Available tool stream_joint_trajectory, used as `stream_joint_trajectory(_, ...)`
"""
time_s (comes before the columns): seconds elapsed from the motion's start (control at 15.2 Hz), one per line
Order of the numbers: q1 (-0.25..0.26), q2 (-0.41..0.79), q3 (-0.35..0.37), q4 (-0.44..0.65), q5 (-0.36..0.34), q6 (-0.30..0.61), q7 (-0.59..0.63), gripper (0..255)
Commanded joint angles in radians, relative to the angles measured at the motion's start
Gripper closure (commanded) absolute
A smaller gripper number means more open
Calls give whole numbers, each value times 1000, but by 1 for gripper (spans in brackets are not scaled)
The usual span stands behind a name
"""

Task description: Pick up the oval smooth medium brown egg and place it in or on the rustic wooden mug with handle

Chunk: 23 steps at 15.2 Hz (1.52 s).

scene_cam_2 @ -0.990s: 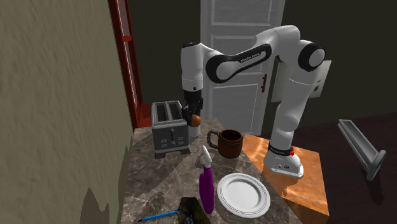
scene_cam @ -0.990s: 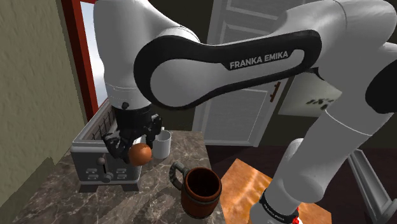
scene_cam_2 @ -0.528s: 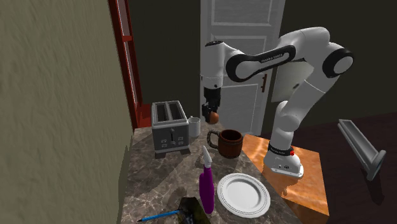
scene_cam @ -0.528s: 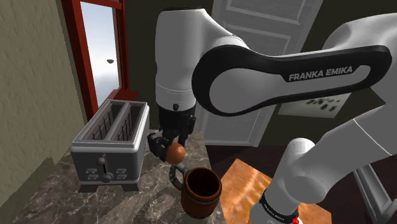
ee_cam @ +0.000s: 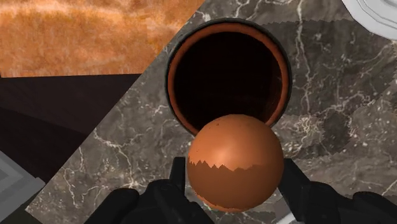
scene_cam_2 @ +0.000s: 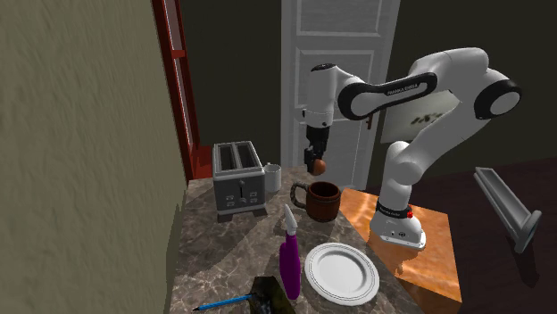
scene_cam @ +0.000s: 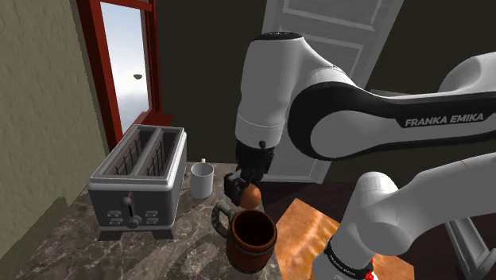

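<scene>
1. The counter (ee_cam: 331, 127) lies well below the gripper (ee_cam: 235, 188).
2. The mug (scene_cam: 248, 253) stands upright beneath the gripper and a little ahead of it. Its mouth is open, and I see nothing inside.
3. The gripper is clamped on the egg (ee_cam: 236, 159), one finger on each side.
4. The egg is lifted, so I count the pick as done. Centring, lowering and letting go are left. Seen along the fingers it looks nearly round, so I judge its long axis points down toward the mug. I cannot tell which end is narrower.
</scene>
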Motion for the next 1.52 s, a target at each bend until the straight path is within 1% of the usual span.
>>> stream_joint_trajectory(0.0, 4, -4, 5, -28, 6, 25, 1, 255)
stream_joint_trajectory(0.59, 10, 19, 37, -126, 26, 146, 7, 255)
stream_joint_trajectory(1.12, 10, 19, 37, -126, 26, 146, 7, 255)
stream_joint_trajectory(1.19, 10, 19, 37, -126, 26, 146, 7, 0)
stream_joint_trajectory(1.45, 10, 19, 37, -126, 26, 146, 7, 0)
